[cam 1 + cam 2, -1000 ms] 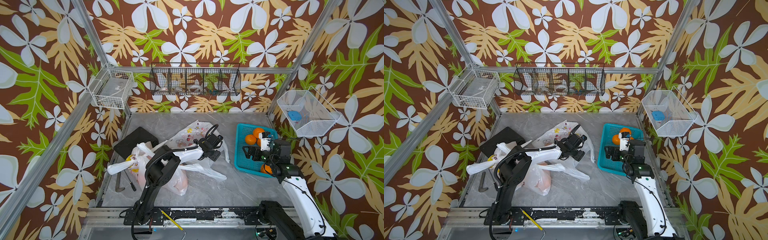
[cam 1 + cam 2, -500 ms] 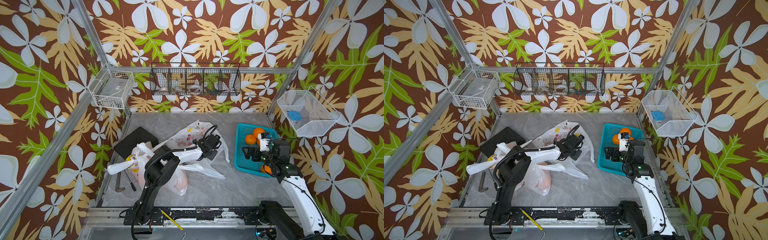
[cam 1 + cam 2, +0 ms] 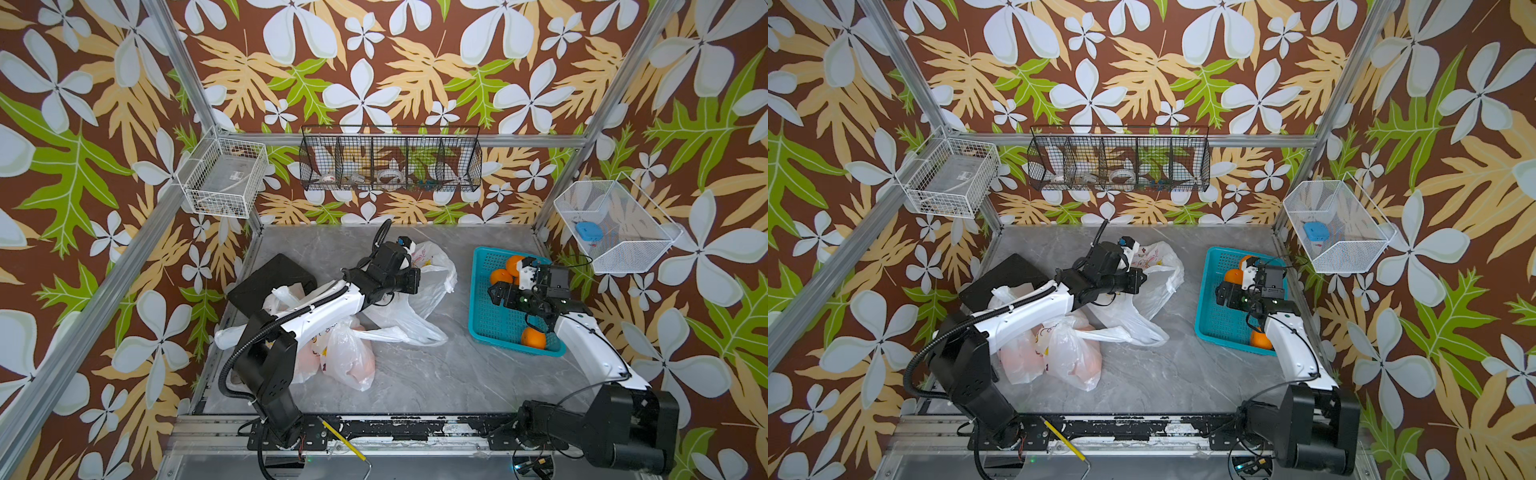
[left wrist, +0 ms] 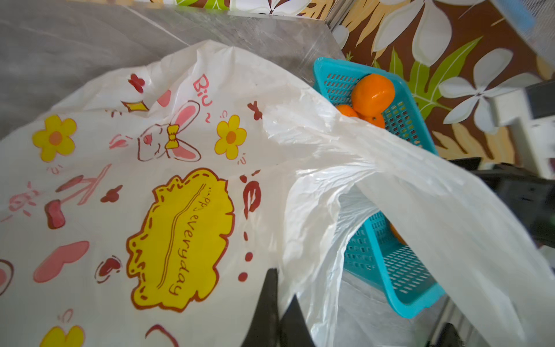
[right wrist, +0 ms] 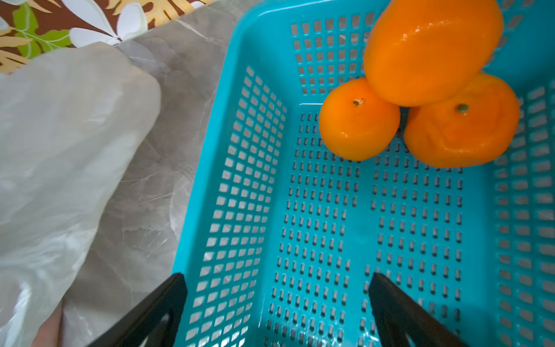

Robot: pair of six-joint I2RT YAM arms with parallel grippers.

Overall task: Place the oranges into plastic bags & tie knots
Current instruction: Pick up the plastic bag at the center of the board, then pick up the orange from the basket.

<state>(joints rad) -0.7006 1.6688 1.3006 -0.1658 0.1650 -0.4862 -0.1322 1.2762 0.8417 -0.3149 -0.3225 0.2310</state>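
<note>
On the floor of the flower-papered cell, the left pincer (image 4: 282, 290) has its fingers pressed together on the rim of the open plastic bag (image 4: 156, 144). The bag is white film printed with a bunny, yellow flowers and the word "everyday". The printed panel spreads away to one side of the fingertips, and the bag's mouth gapes on the other side with a handle strip stretched across it. Past that mouth, further out from the pincer, stands the teal basket (image 4: 399, 270).

The right pincer (image 5: 276, 281) is spread wide with nothing between its fingers and hovers over the basket's perforated floor. Three oranges (image 5: 359, 120) cluster ahead of its fingertips in the far corner, touching, with one stacked on the other two. A fourth orange (image 3: 533, 337) lies behind this pincer, beside its arm. The open bag sits off to its side, across a strip of grey table (image 5: 156, 180).

Two filled bags (image 3: 349, 359), with orange showing through the film, lie well behind the left pincer near that arm's base. Whether their tops are tied cannot be made out.
</note>
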